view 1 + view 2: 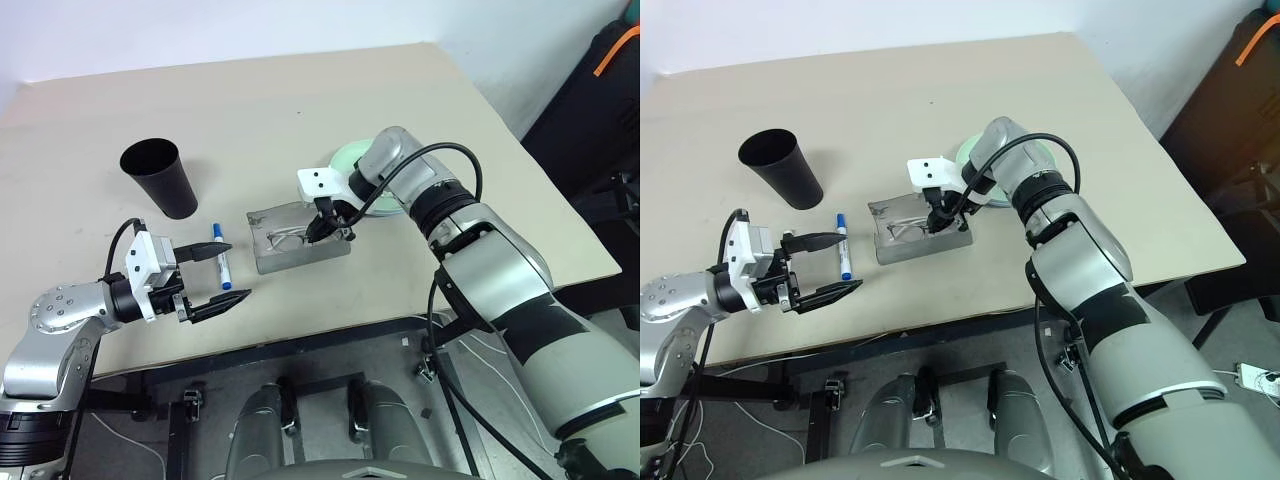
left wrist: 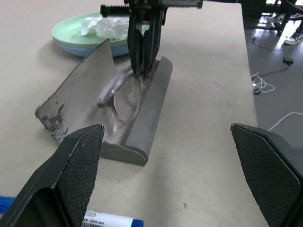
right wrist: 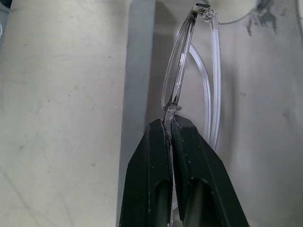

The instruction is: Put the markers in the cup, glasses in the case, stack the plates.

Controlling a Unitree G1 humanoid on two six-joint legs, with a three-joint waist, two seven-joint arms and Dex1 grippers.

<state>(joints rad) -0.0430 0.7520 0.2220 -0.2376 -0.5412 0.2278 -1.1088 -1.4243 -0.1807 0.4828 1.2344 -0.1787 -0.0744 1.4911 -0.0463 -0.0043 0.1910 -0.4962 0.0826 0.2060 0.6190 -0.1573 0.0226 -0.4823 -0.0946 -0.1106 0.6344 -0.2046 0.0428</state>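
1. While the right gripper [image 1: 322, 228] hangs over the open case [image 1: 298, 240], its fingers are pinched tight on the frame of the glasses [image 3: 177, 90], which the right wrist view shows gripped by their bridge.
2. The glasses lie low inside the case trough, folded; whether they fully rest on its floor cannot be told.
3. Step in hand, as judged: placing the glasses in the case. The next move calls for releasing the frame, lifting clear, then folding the raised lid down.
4. The left gripper [image 1: 210, 279] hovers near the table edge with its jaws spread wide and nothing between them.
5. A blue-capped marker [image 1: 220, 257] lies on the table just beyond the left gripper; the cup [image 1: 160, 178] stands upright further back.
6. The plates [image 2: 75, 35] sit stacked behind the case, green on blue, with a crumpled tissue [image 2: 104, 26] on top.
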